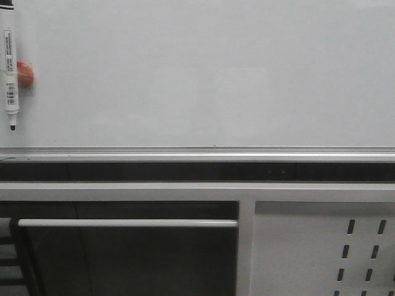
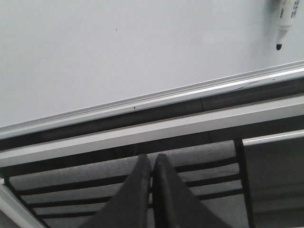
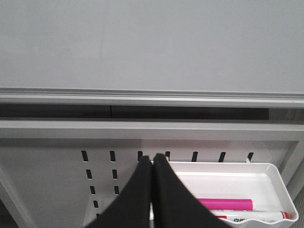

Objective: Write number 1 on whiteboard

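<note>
The whiteboard (image 1: pixel 210 74) stands ahead of both grippers, its surface bare of any stroke. The left gripper (image 2: pixel 152 164) is clenched on nothing, with a white marker pen (image 2: pixel 285 19) on the board beyond it. The right gripper (image 3: pixel 152 164) is also pressed closed and empty, a white tray (image 3: pixel 275 183) with a pink marker (image 3: pixel 223 204) just beside it

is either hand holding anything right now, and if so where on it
Nothing is held. The left hand and right hand are both shut with nothing between the fingers. The marker sits on the whiteboard, untouched.
</note>
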